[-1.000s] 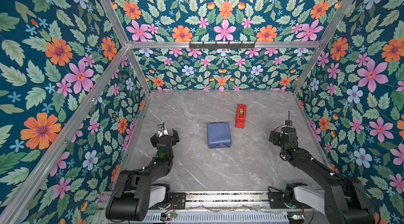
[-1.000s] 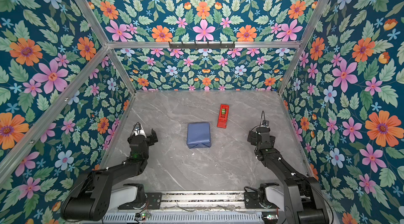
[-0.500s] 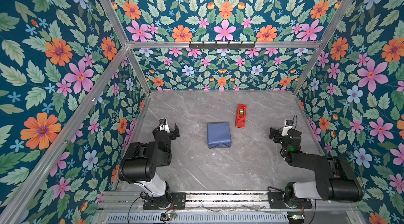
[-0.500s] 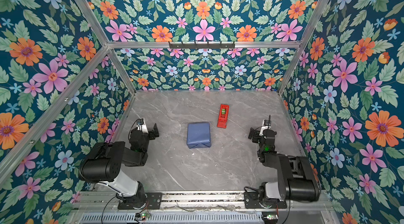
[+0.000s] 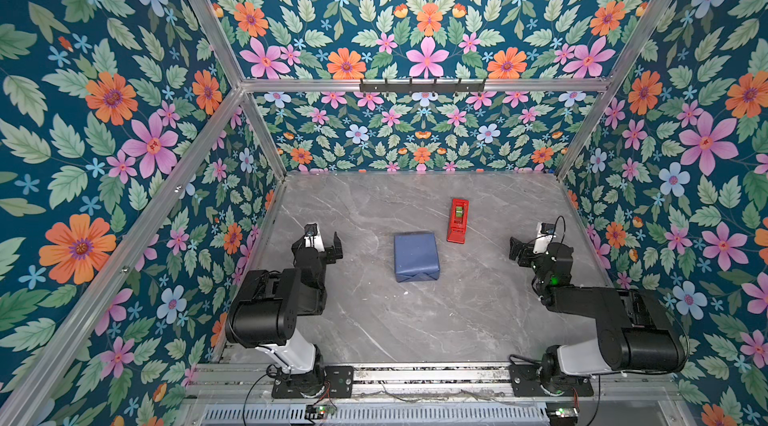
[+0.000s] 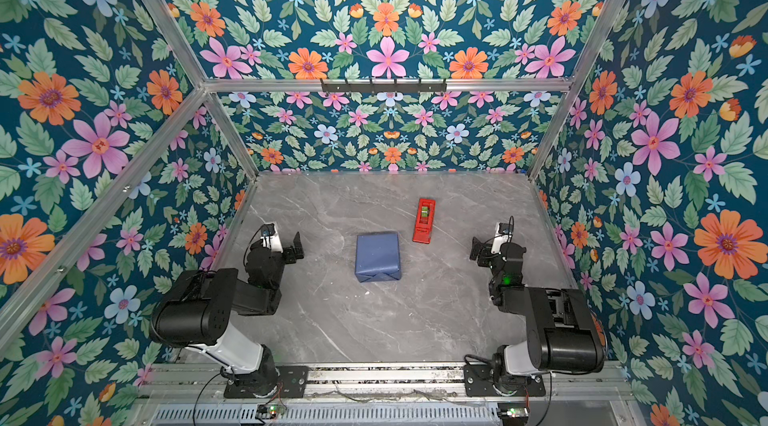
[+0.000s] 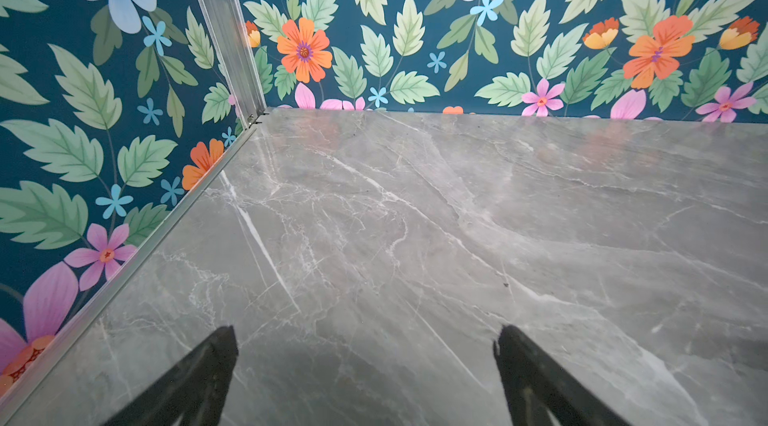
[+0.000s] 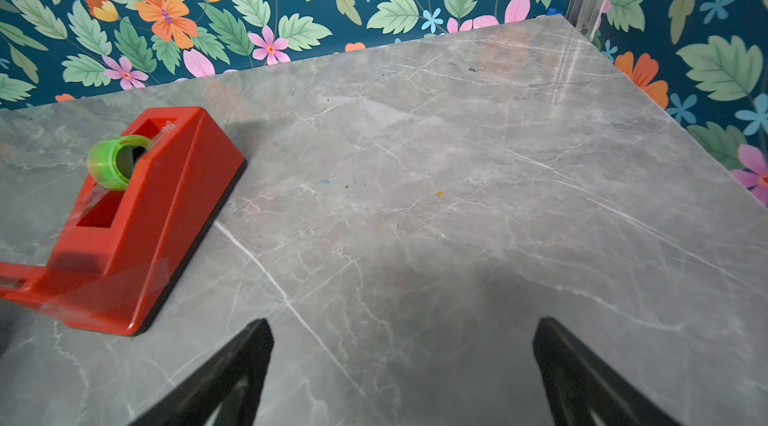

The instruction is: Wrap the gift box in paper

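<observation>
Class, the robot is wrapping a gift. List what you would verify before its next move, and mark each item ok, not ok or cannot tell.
1. Paper wrapped shut on every side in view, nothing bare: ok.
2. Near end of the paper folded into flaps: ok.
3. Tape holding the seams: cannot tell.
4. Left gripper open, empty, away from the paper: ok.
5. Right gripper open, empty, away from the paper: ok.
6. Tape dispenser upright on the table, apart from the paper: ok.
</observation>
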Tool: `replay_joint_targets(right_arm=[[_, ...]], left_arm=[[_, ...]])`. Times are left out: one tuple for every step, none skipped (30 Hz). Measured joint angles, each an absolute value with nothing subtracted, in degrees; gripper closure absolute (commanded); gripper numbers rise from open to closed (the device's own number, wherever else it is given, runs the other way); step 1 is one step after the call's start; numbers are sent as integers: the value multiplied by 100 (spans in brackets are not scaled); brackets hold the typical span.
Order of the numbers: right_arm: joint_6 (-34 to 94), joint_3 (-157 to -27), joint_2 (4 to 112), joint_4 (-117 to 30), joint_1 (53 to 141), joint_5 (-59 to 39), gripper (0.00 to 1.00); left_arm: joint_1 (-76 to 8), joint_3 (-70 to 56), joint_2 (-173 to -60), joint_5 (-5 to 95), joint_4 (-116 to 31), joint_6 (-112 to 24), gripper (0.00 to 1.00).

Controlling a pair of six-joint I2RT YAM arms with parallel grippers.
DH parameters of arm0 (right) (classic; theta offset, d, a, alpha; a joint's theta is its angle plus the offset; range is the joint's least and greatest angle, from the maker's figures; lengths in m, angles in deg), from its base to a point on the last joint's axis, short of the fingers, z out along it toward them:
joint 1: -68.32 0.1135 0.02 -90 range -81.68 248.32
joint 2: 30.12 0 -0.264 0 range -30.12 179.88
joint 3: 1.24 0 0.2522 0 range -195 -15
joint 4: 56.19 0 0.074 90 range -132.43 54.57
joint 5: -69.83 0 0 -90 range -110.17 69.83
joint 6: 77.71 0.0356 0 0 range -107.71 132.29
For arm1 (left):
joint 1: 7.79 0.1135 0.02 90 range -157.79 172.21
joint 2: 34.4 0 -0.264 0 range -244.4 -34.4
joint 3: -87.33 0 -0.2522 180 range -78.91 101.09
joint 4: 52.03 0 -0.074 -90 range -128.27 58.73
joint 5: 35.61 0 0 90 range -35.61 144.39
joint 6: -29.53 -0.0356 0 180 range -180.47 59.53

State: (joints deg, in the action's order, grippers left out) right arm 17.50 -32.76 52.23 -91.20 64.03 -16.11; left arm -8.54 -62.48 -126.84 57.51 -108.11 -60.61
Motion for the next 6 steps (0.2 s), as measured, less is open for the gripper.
replay_joint_targets(right_arm=[[1750,-3278,5220,-9129,6403,-1611,1],[1750,-3278,5220,-9127,6403,-1611,1],[1748,-3278,5220,-9127,6403,-1611,1],[1748,-3281,5220,-9127,6403,-1611,1],[1748,-3281,5220,-9127,6403,-1611,1],[1748,-3281,5220,-9127,6403,-1611,1]], left_arm=[[-854,-6246,-12689,5751,-10809,-6063,0],[-854,-6237,-12695,5751,-10807,-6063,0],[-854,-6224,-12706,5748,-10805,-6063,0],[-854,-6217,-12706,5748,-10805,-6063,0],[-854,-6217,-12706,5748,-10807,-6063,0],[-854,-6220,-12706,5748,-10809,-6063,0]])
